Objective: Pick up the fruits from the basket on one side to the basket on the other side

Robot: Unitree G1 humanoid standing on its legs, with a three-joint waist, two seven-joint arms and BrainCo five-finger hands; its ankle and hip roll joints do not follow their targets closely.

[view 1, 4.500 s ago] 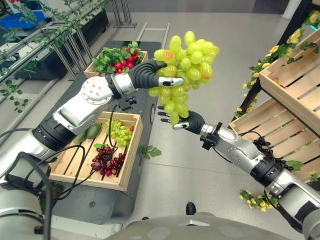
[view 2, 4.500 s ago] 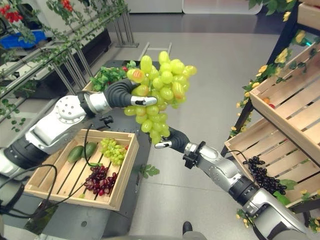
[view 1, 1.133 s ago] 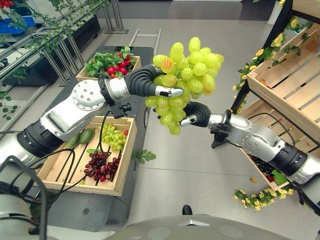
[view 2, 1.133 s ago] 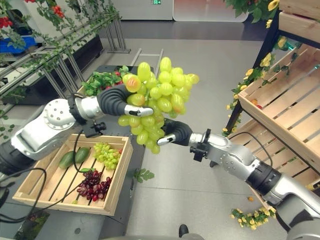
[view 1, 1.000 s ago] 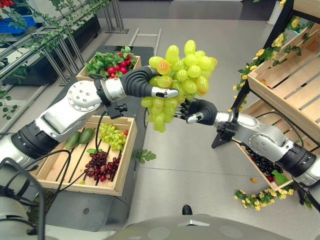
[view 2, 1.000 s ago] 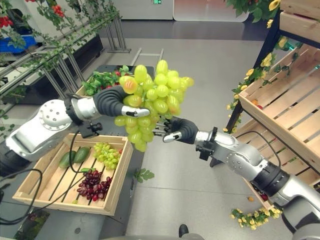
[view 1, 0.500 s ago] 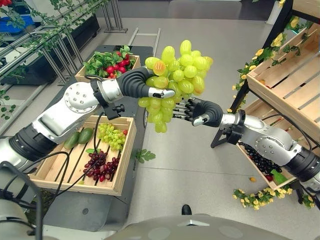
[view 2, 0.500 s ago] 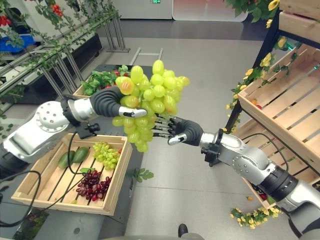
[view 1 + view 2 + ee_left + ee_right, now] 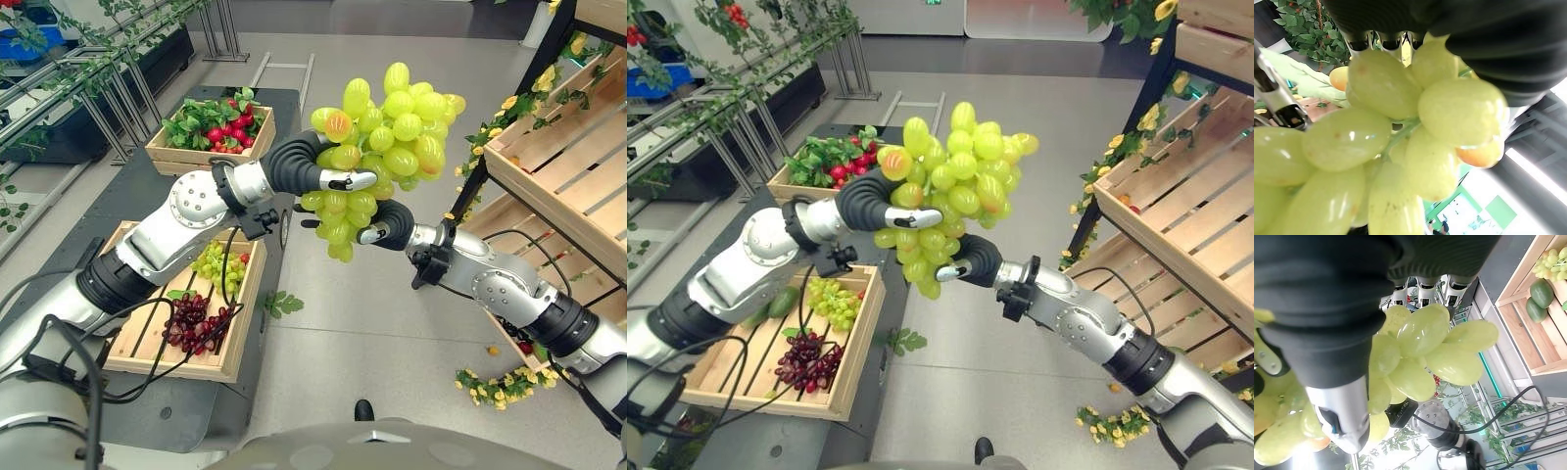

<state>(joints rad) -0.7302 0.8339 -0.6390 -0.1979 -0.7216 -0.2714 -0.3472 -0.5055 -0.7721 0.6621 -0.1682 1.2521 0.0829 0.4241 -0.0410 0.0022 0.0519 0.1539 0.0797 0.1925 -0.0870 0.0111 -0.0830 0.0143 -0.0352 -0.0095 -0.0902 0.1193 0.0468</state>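
Observation:
A big bunch of green grapes (image 9: 387, 127) hangs in the air over the floor, between the two sides. My left hand (image 9: 309, 162) is shut on its upper left part; the left wrist view has grapes (image 9: 1400, 122) pressed against the fingers. My right hand (image 9: 392, 220) reaches in from the right under the bunch. Its fingers go behind the lower grapes and its thumb (image 9: 1337, 411) is in front of them. The source wooden basket (image 9: 240, 323) at the left holds a small green bunch (image 9: 217, 262) and dark grapes (image 9: 196, 318).
A second basket (image 9: 211, 122) with leafy greens and red fruit stands further back on the dark cart. Tilted wooden crates on a shelf (image 9: 568, 166) with yellow flowers are at the right. Bare floor lies under the bunch.
My right hand, open with spread fingers beside the bunch half a second ago, has moved in under the bunch, still open. The left hand has shifted the bunch up and right.

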